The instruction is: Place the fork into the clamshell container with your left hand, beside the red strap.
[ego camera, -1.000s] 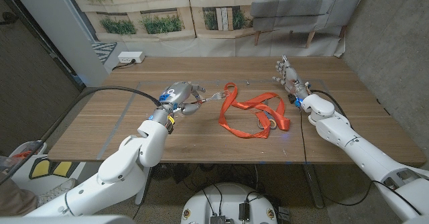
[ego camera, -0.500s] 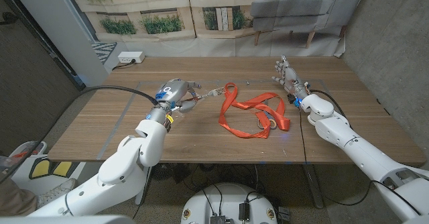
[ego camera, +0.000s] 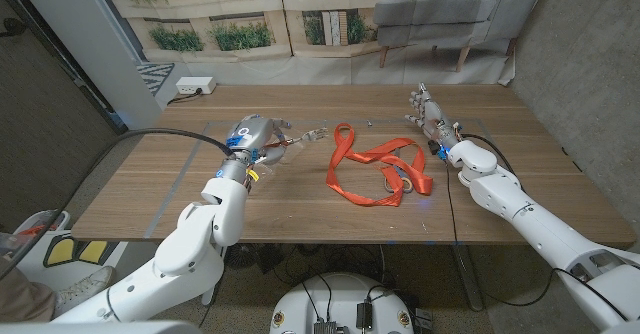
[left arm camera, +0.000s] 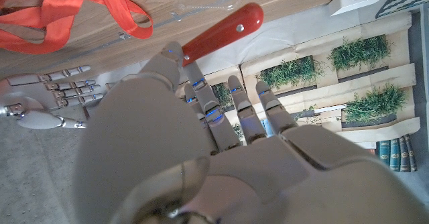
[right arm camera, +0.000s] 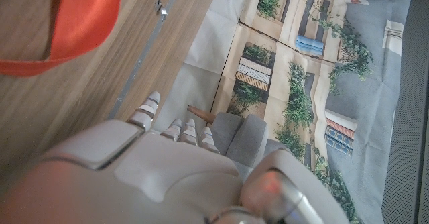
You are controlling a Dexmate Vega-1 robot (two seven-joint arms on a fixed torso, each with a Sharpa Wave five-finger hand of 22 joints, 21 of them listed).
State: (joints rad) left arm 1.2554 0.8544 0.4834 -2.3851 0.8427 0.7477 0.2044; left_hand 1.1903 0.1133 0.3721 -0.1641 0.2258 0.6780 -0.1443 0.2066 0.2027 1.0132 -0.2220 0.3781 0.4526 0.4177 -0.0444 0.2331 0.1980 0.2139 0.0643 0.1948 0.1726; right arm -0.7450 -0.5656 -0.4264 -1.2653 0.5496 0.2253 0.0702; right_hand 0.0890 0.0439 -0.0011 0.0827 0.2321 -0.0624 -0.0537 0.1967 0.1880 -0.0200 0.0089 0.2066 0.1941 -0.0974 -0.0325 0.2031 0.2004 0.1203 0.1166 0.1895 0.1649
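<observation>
My left hand (ego camera: 256,135) grips a fork (ego camera: 300,140) by its red handle (left arm camera: 224,32). The metal tines point toward the red strap (ego camera: 375,164) and stop a little short of its left loop. The strap lies in loose loops at the table's middle and also crosses the left wrist view (left arm camera: 67,13). Faint glints of clear plastic (left arm camera: 208,8) show near the strap. My right hand (ego camera: 428,110) stands at the strap's far right with its fingers apart and nothing in it.
A white power strip (ego camera: 195,86) sits on the table's far left corner. A black cable (ego camera: 170,134) arcs over the table's left part. A clear plastic container lies on the wooden table (ego camera: 180,189) in front of my left hand.
My left hand has drawn slightly left and away from the strap, still holding the fork, whose tines have risen. The right hand has not moved.
</observation>
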